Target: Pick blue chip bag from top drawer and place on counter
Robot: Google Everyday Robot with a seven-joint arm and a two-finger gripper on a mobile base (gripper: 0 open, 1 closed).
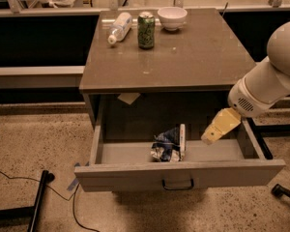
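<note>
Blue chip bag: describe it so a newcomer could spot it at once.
Under the grey-brown counter, the top drawer stands open. The blue chip bag lies mid-drawer, the claw hovering over the drawer's right part. It alone is crumpled dark-blue foil; green can, bottle and bowl sit on the counter.
</note>
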